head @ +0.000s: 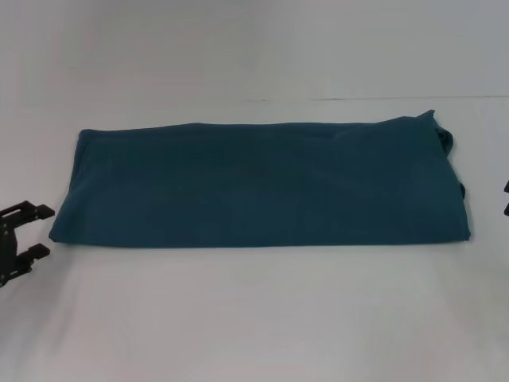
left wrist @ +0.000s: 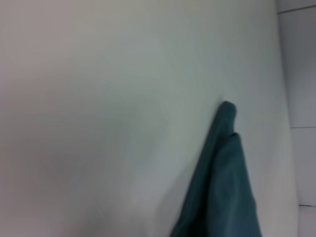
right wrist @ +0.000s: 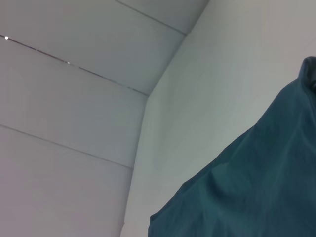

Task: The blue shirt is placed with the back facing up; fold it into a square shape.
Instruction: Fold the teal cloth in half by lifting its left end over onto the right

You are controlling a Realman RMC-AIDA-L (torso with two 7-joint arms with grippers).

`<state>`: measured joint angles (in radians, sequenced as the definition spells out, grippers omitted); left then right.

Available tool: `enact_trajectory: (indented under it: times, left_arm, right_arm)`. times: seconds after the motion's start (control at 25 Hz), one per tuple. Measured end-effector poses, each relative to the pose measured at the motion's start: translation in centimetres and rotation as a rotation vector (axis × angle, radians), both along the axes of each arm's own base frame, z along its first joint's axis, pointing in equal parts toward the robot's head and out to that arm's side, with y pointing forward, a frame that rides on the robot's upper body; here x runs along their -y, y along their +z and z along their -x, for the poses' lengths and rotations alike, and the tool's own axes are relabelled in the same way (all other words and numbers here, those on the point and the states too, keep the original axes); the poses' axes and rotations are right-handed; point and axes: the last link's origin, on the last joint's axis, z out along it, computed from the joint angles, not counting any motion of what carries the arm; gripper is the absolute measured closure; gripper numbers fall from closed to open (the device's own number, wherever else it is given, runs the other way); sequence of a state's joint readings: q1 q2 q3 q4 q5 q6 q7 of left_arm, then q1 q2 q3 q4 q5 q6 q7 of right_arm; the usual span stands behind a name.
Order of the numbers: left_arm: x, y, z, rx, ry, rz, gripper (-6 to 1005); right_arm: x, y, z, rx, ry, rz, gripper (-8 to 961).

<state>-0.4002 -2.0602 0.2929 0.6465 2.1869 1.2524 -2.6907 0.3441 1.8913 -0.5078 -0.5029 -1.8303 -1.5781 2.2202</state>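
Observation:
The blue shirt (head: 262, 185) lies flat across the middle of the white table, folded into a long horizontal band with its plain side up. A bunched bit of fabric sticks out at its far right corner. My left gripper (head: 38, 232) hovers just off the shirt's left end near its front corner, open, with nothing between its fingers. Only a dark sliver of my right gripper (head: 506, 199) shows at the picture's right edge, beside the shirt's right end. An end of the shirt (left wrist: 222, 187) appears in the left wrist view, and a wide stretch of the shirt (right wrist: 256, 182) fills part of the right wrist view.
The white table (head: 254, 318) stretches well in front of the shirt and a little behind it. A pale panelled wall (right wrist: 74, 98) stands past the table edge in the right wrist view.

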Motion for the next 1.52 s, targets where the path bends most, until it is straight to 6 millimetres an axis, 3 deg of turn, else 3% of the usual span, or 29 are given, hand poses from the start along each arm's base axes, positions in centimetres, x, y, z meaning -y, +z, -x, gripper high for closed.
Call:
enact_trajectory:
  times: [0.4,0.76,1.32,1.52]
  left_arm:
    - [-1.3,-1.4,-0.7,-0.013,0.000,0.023,295]
    - [-3.7,-2.8,-2.1,-0.056,-0.029,0.058,296]
    - [-4.2,-3.0,-2.8,-0.089,-0.080,0.078,421]
    - [-4.1,-3.0,-2.9,-0.088,-0.100,0.084,665]
  right_arm:
    - [-0.1,-0.2,-0.3,0.001,-0.019,-0.004,270]
    - [0.0,-0.2,-0.5,-0.001,-0.030,-0.005,269]
    - [-0.1,0.1,-0.5,-0.005,-0.030,-0.019,270]
    - [0.0,0.1,-0.5,-0.009,-0.032,-0.021,269]
